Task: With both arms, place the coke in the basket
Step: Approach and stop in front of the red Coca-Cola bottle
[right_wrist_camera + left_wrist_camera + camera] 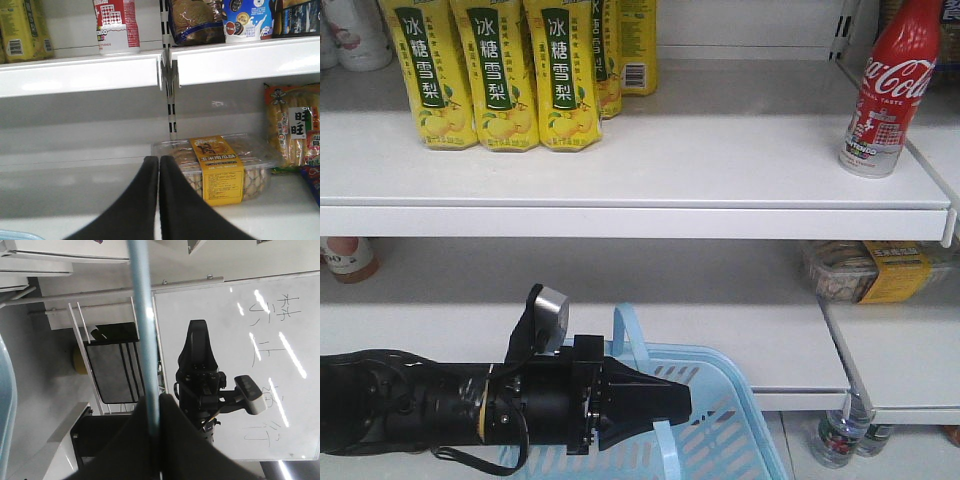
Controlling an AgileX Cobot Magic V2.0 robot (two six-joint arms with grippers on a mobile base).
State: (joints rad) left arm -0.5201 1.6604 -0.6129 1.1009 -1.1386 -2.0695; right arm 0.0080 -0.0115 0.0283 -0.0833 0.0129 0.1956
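Basically, left hand point(156, 400) was clamped on the thin blue handle point(142, 315) of the basket point(730, 430), low under the shelves. Right hand point(159, 162) was pinched shut, empty, facing a snack box point(220, 170). Coke point(888, 90) stood upright on the upper shelf point(720, 160), right end, well above the basket.

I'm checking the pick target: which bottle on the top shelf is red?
The Coca-Cola bottle, standing alone at the right end of the top shelf; the yellow pear-drink bottles cluster at the left.

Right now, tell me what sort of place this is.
Probably a shop aisle, maybe mock: white shelves stocked with yellow drink bottles, the coke, a snack box, and a blue shopping basket.
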